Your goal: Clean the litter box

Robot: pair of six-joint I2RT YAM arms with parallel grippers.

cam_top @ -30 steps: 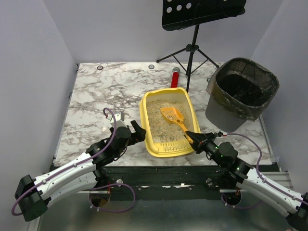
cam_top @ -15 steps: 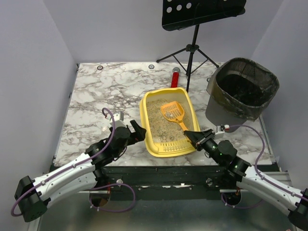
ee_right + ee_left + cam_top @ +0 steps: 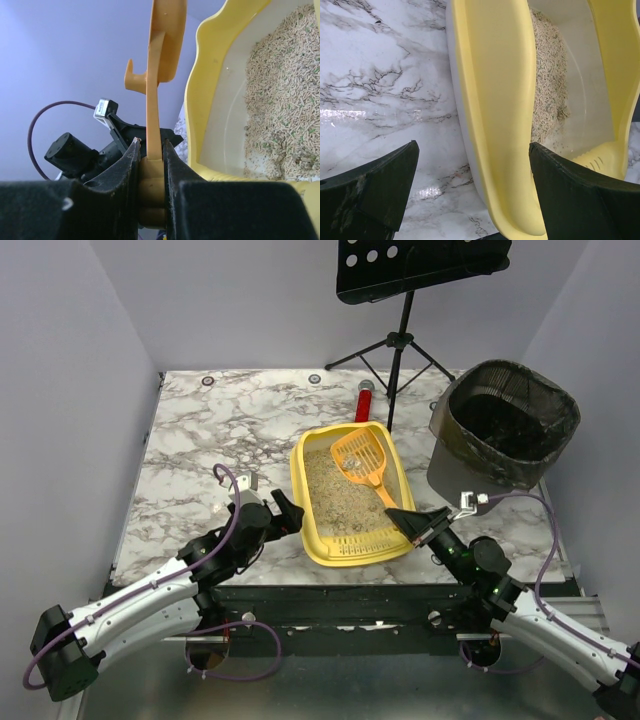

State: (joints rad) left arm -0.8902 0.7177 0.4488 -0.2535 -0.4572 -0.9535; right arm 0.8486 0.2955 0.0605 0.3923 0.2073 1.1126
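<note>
Litter box (image 3: 299, 502), yellow rectangular plastic tray: sifting pass still under way

Box sits right of centre on white marble-pattern table (image 3: 200, 440), ridged lip at near edge. R gripper (image 3: 151, 144) is pinched narrow on the handle of the orange slotted plastic scoop (image 3: 360, 458). Vs a sec ago, the scoop head has gone from mid-litter to the far end of the box & tipped up. R wrist view shows it raised above the rim. Prob. more sifting comes next. There's a grey clump in the scoop.

L gripper (image 3: 473, 146) is wide open w/ nothing held. Box's near-left wall lies btwn its fingers; contact unclear.

Room: black mesh bin w/ dark liner (image 3: 505, 430) stands just right of the box, its rim higher than the box wall, so the scoop must clear both. Black tripod stand (image 3: 398, 340) & red cylinder (image 3: 365, 400) crowd the far end.
</note>
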